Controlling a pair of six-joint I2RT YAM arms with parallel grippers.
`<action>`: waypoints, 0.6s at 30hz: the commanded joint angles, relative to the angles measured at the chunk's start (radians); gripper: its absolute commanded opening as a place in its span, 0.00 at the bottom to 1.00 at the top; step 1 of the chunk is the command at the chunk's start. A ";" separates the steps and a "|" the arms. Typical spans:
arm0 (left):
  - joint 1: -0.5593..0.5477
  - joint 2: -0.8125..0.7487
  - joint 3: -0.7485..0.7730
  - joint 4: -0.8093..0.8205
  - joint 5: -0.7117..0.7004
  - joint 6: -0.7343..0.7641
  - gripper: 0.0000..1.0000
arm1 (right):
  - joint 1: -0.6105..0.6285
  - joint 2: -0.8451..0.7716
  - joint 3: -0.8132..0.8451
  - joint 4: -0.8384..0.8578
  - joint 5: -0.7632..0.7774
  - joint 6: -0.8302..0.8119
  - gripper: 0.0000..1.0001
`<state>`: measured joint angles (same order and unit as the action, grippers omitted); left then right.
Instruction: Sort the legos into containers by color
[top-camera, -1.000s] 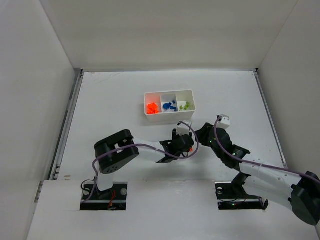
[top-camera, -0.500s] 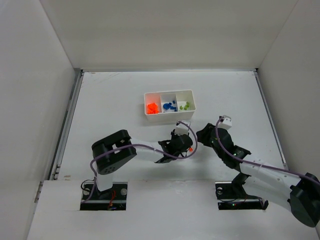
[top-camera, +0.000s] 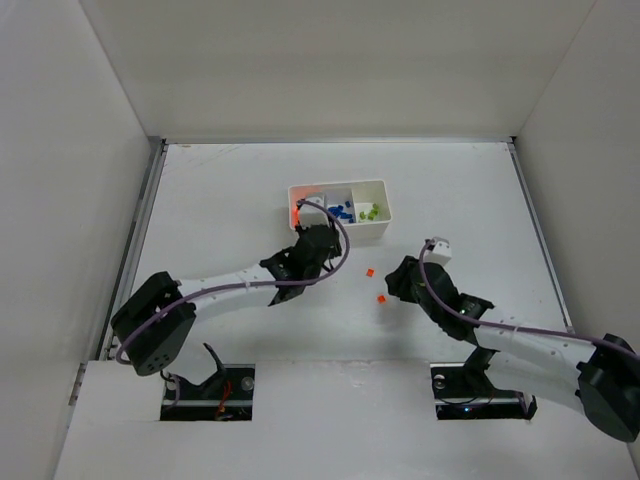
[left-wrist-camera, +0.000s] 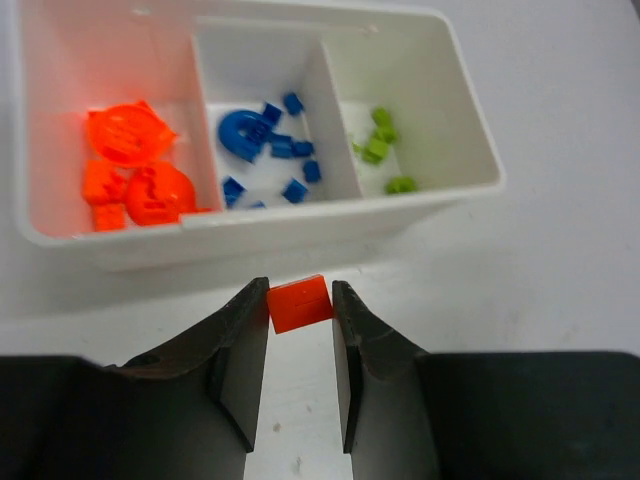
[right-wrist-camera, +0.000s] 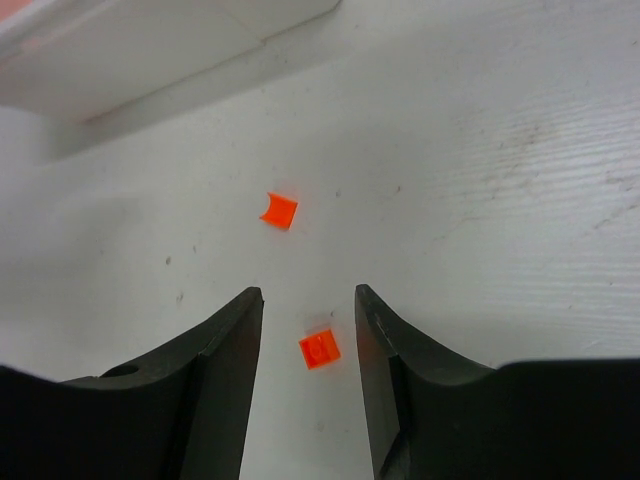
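A small orange lego (left-wrist-camera: 300, 303) is pinched between my left gripper's (left-wrist-camera: 300, 290) fingertips, just in front of the white tray's near wall (left-wrist-camera: 300, 225). The tray's containers hold orange legos (left-wrist-camera: 130, 170) on the left, blue legos (left-wrist-camera: 265, 140) in the middle and green legos (left-wrist-camera: 380, 140) on the right. My right gripper (right-wrist-camera: 308, 295) stands open low over the table, with one orange lego (right-wrist-camera: 319, 350) lying between its fingers, untouched. Another orange lego (right-wrist-camera: 279, 209) lies just beyond it. From above, both loose legos (top-camera: 382, 298) (top-camera: 369, 271) lie near the right gripper (top-camera: 393, 288).
The tray (top-camera: 385, 205) sits mid-table, with the left arm (top-camera: 230, 285) stretched diagonally toward it from the near left. White walls enclose the table on the left, right and back. A purple cable loops over the left wrist (top-camera: 335, 225).
My left gripper has closed on an orange lego and carried it from mid-table up to the tray's front. That uncovered one orange lego. The right gripper has narrowed a little.
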<state>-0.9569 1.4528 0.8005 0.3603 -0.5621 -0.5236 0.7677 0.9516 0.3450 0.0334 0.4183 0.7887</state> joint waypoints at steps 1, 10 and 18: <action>0.092 0.018 0.029 0.077 0.008 0.034 0.24 | 0.057 0.032 0.020 -0.038 0.014 0.020 0.48; 0.254 0.199 0.152 0.115 0.031 0.057 0.26 | 0.187 0.142 0.075 -0.153 0.076 0.073 0.50; 0.264 0.198 0.164 0.104 0.021 0.057 0.47 | 0.212 0.240 0.141 -0.188 0.105 0.047 0.53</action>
<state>-0.6842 1.7020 0.9333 0.4225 -0.5346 -0.4789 0.9703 1.1713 0.4324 -0.1390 0.4843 0.8410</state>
